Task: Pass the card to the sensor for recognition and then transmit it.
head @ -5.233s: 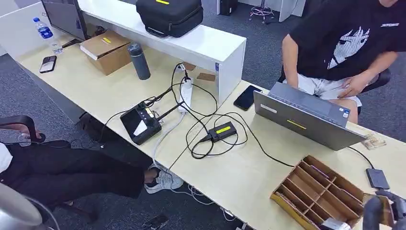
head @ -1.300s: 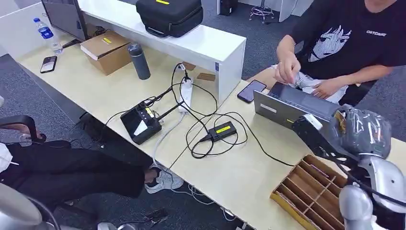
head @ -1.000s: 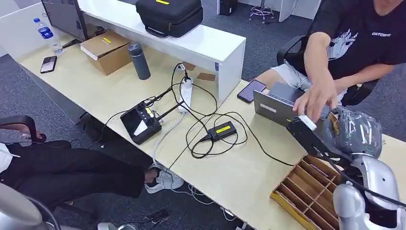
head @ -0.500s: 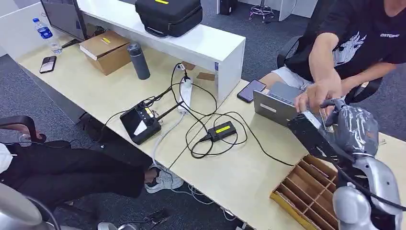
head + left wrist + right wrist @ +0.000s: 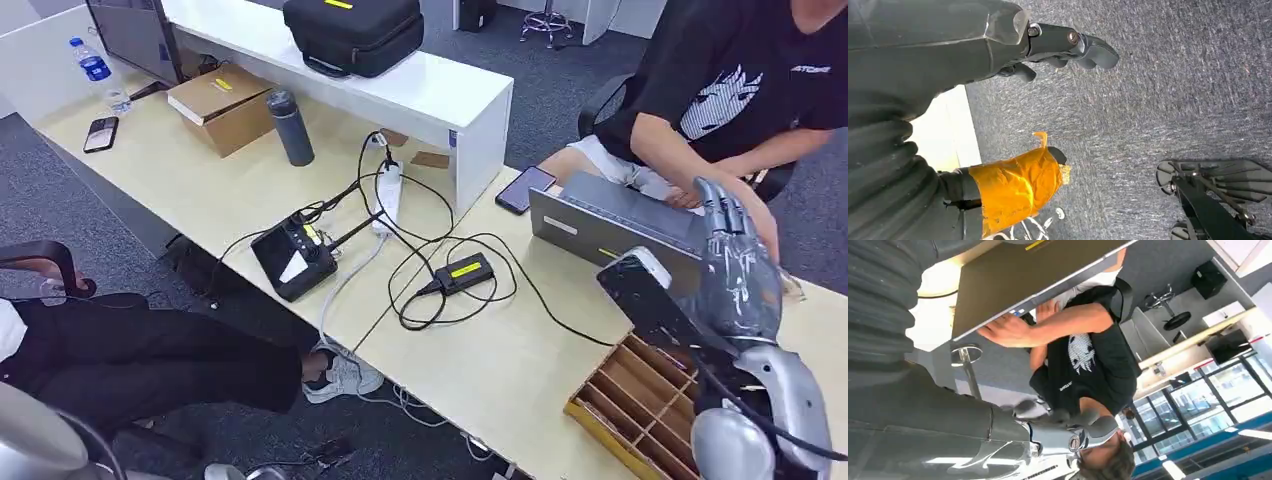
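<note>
The robot's raised right hand (image 5: 738, 262), fingers extended, appears empty beside the grey laptop (image 5: 640, 235); no card is discernible.

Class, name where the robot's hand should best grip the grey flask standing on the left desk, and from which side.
Probably around the mid-body of the grey flask, approached from the side. It stands upright, tall and round, with bare desk around it; the cardboard box sits close behind.

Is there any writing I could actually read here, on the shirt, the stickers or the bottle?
Person's black shirt: small white lettering on the chest, too blurred to read.
Yellow stickers on the laptop, power adapter, black case and cardboard box: no readable text.
Water bottle: blue label, too small to read.
Nothing here reads clearly.
</note>
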You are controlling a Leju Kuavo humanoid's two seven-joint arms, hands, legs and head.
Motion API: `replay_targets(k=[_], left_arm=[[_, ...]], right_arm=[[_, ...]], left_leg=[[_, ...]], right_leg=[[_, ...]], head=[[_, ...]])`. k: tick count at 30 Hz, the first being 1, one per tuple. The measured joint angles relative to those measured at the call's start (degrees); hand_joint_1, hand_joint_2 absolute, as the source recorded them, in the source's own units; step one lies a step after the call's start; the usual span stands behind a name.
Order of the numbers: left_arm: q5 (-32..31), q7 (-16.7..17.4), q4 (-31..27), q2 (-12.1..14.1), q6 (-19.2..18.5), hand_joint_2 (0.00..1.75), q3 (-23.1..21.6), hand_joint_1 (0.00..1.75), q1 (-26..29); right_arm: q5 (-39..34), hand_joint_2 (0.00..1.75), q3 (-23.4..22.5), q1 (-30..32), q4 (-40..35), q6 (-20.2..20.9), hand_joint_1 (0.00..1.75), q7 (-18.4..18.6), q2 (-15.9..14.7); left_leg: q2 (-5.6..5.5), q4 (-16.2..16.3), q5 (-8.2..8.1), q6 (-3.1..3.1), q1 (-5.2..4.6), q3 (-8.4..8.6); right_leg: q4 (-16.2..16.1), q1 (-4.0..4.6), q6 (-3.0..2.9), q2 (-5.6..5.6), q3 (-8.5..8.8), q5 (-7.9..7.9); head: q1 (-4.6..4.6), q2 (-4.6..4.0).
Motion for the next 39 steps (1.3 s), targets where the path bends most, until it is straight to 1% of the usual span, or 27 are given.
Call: replay_targets(k=[3,5,6,8,10,12,15,19,21,23,25,29,34,36,39], left_arm=[[0.6,0.0,0.0,0.0,0.0,1.75,0.0,0.00,0.0],[1.2,0.0,0.0,-0.1,0.0,1.75,0.0,0.00,0.1],[1.6,0.0,0.0,-0.2,0.1,1.75,0.0,0.00,0.1],[2.3,0.1,0.0,-0.3,0.2,1.75,0.1,0.00,0.3],[3.0,0.2,0.0,-0.3,0.3,1.75,0.2,0.00,0.5],[3.6,0.2,0.0,-0.4,0.6,1.75,0.5,0.00,0.7],[4.3,0.2,0.0,-0.5,0.7,1.75,1.3,0.00,1.0],[5.2,0.2,0.0,-0.8,1.1,1.75,2.1,0.00,1.1],[5.6,0.3,0.0,-1.0,1.4,1.75,2.8,0.00,1.3],[5.8,0.4,0.0,-1.3,1.9,1.75,3.1,0.00,1.4],[5.9,0.4,0.0,-1.5,1.9,1.75,3.2,0.00,1.4],[6.1,0.5,0.0,-2.0,1.9,1.75,3.6,0.00,1.4],[6.1,0.5,-0.1,-2.5,1.9,1.75,4.2,0.00,1.4],[6.0,0.5,-0.2,-2.6,1.9,1.75,4.3,0.00,1.4],[5.9,0.5,-0.2,-2.8,1.9,1.75,4.3,0.00,1.4]], right_arm=[[-1.9,1.75,0.0,1.4,-1.1,-0.1,0.00,-1.9,0.0],[-5.8,1.75,0.0,4.2,-3.4,0.5,0.00,-4.0,-0.1],[-8.2,1.75,-0.1,6.0,-4.6,1.2,0.00,-5.2,-0.3],[-17.1,1.75,-0.5,10.3,-7.1,4.2,0.00,-8.1,-1.0],[-26.9,1.75,-1.0,15.3,-9.4,7.1,0.00,-11.2,-2.3],[-33.6,1.75,-1.4,20.7,-11.8,8.4,0.00,-14.2,-4.4],[-36.3,1.75,-2.2,27.6,-15.3,8.5,0.00,-16.7,-7.3],[-31.3,1.75,-3.3,34.6,-19.9,5.1,0.00,-17.5,-10.3],[-29.4,1.75,-4.1,37.5,-22.3,3.5,0.00,-17.7,-11.2],[-25.3,1.75,-4.7,39.4,-24.3,1.3,0.00,-17.3,-11.8],[-20.6,1.75,-4.9,40.2,-25.4,-0.9,0.00,-16.0,-12.0],[-9.3,1.75,-5.0,40.8,-26.2,-6.5,0.00,-13.8,-12.3],[8.2,1.75,-4.7,40.7,-25.9,-13.1,0.00,-9.6,-12.4],[14.8,1.75,-4.0,40.5,-25.4,-15.1,0.00,-8.0,-12.5],[21.6,1.75,-2.6,40.1,-24.1,-16.9,0.00,-6.2,-12.7]], left_leg=[[-0.01,0.0,0.00,0.00,0.00,0.00],[-0.02,0.0,-0.01,0.01,0.00,0.00],[-0.02,0.0,-0.03,0.02,0.00,-0.01],[-0.02,0.0,-0.09,-0.01,0.00,0.00],[-0.02,0.0,-0.12,0.02,0.00,-0.01],[-0.06,0.0,-0.15,0.08,-0.01,-0.03],[-0.05,0.0,-0.20,0.14,-0.02,-0.07],[-0.04,0.0,-0.23,0.19,-0.03,-0.06],[-0.01,0.0,-0.23,0.18,-0.02,-0.05],[0.01,0.0,-0.23,0.18,-0.02,-0.05],[0.01,0.0,-0.23,0.18,-0.02,-0.04],[0.01,0.0,-0.20,0.15,-0.01,-0.02],[0.00,0.0,-0.20,0.15,-0.01,-0.02],[0.00,0.0,-0.20,0.15,-0.01,-0.02],[0.00,0.0,-0.20,0.15,-0.01,-0.03]], right_leg=[[0.0,0.00,0.00,-0.01,-0.01,-0.01],[0.0,0.00,0.00,-0.01,-0.02,-0.02],[0.0,0.00,0.01,-0.01,-0.02,-0.03],[0.0,0.00,0.04,-0.02,-0.01,-0.08],[-0.1,0.00,0.07,-0.02,-0.01,-0.11],[-0.1,0.00,0.14,-0.06,0.02,-0.15],[-0.1,-0.01,0.14,-0.07,0.02,-0.15],[-0.1,-0.02,0.16,-0.11,0.02,-0.16],[-0.1,-0.02,0.16,-0.07,0.01,-0.16],[-0.1,-0.02,0.15,-0.03,0.01,-0.16],[-0.1,-0.01,0.15,-0.04,0.01,-0.16],[-0.1,-0.01,0.14,-0.04,0.03,-0.14],[-0.1,-0.01,0.14,-0.05,0.05,-0.14],[-0.1,-0.01,0.14,-0.05,0.05,-0.14],[-0.1,-0.01,0.14,-0.05,0.04,-0.14]], head=[[0.00,0.00],[-0.02,0.00],[0.00,0.00],[0.00,0.00],[-0.02,0.00],[0.00,0.00],[0.00,0.00],[0.00,0.00],[0.00,0.00],[0.00,0.00],[0.00,0.00],[0.00,0.00],[0.00,0.00],[0.00,0.00],[0.00,0.00]])
